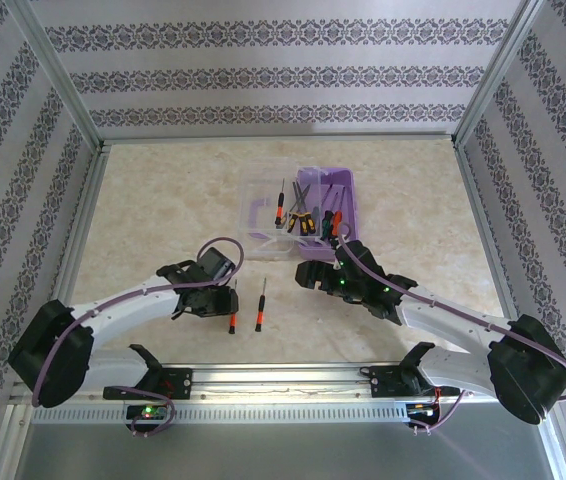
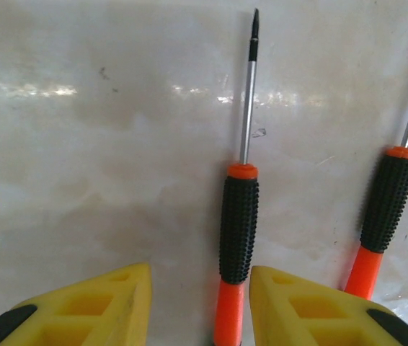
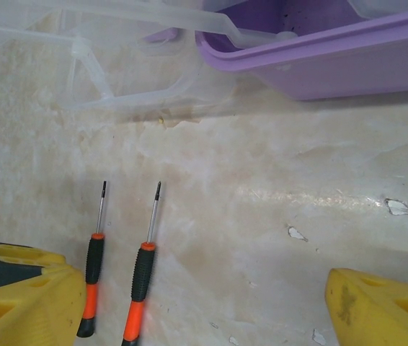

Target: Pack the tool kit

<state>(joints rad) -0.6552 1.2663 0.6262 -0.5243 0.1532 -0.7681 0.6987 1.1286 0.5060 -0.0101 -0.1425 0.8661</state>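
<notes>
Yellow left claw (image 2: 200,285) low, parted astride 1 screwdriver (image 2: 238,223), right claw (image 3: 198,288) spread wide.

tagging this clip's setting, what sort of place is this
Probably a robot test cell: patterned wallpaper panels on aluminium posts box in a marble-look tabletop, and two arms are bolted to a rail at its near edge.

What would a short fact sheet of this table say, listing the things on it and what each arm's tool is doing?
Surface: pale marbled table
Box: purple box, open, its clear lid lying beside it
At the box: bunch of screwdrivers
Loose: first screwdriver and second screwdriver, side by side, tips pointing away from the arms
Left tool: open, fingers either side of the first screwdriver's orange end
Right tool: open, empty, over bare table near the box
</notes>
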